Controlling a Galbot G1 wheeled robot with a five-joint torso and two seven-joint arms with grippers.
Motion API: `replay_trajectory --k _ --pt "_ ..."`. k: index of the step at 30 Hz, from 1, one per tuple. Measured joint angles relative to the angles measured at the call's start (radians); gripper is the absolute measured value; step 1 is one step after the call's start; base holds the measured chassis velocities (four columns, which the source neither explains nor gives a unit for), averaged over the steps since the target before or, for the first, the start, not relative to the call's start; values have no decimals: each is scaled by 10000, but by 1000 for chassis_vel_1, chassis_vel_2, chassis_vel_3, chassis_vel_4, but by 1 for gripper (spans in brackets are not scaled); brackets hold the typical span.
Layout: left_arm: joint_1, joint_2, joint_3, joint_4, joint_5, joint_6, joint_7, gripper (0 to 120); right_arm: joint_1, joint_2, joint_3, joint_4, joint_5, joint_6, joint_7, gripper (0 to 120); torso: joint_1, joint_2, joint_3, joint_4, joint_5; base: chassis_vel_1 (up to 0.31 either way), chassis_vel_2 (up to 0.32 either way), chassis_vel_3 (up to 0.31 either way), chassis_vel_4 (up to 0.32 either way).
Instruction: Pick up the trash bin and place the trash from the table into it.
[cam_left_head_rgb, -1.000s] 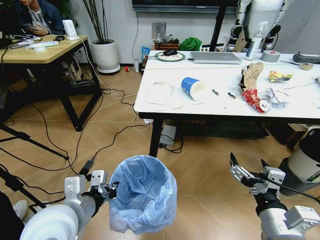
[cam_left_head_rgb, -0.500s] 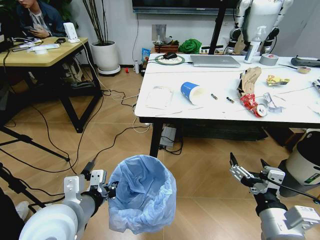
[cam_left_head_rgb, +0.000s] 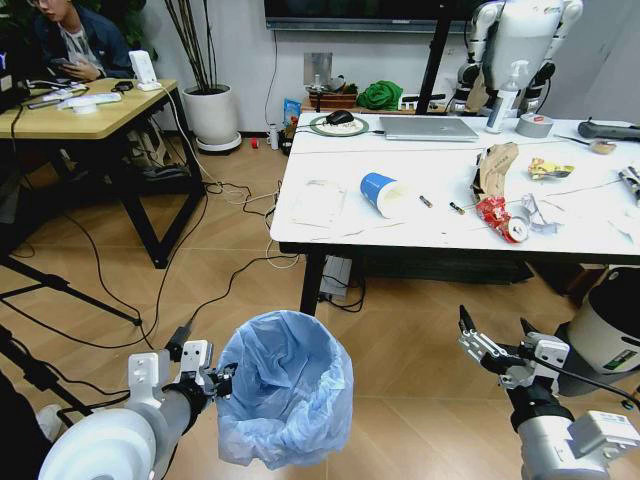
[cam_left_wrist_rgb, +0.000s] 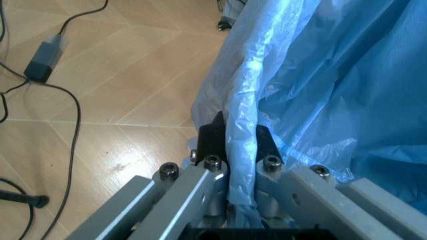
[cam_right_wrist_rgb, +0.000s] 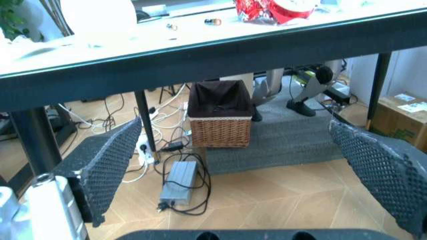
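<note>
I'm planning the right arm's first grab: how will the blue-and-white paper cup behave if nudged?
The paper cup lies on its side on the table, so it will probably roll in an arc. It looks empty, likely light, and its thin wall may crush under firm fingers.

- Closed laptop (cam_left_head_rgb: 430, 127) beside mouse (cam_left_head_rgb: 340, 117) on round pad.
- Tape roll (cam_left_head_rgb: 535, 125) near spray bottle (cam_left_head_rgb: 508, 95).
- Wicker basket (cam_right_wrist_rgb: 219, 120) on floor.
- Potted plant (cam_left_head_rgb: 210, 110) by wall.

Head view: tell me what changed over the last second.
The whole picture shifted: the table and its trash sit a little lower and further left, so the camera moved, not the things. Unchanged: the left claw stays shut on the bin rim and bag, and the right claw stays open, low in front of the table.
</note>
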Motion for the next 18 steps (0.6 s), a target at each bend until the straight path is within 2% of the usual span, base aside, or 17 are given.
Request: replay_trajectory --k 18 --pt "-13 -5 -11 0 -5 0 5 0 -11 14 15 0 -2 -43 3 100 288 737 450 0 0 0 0 0 0"
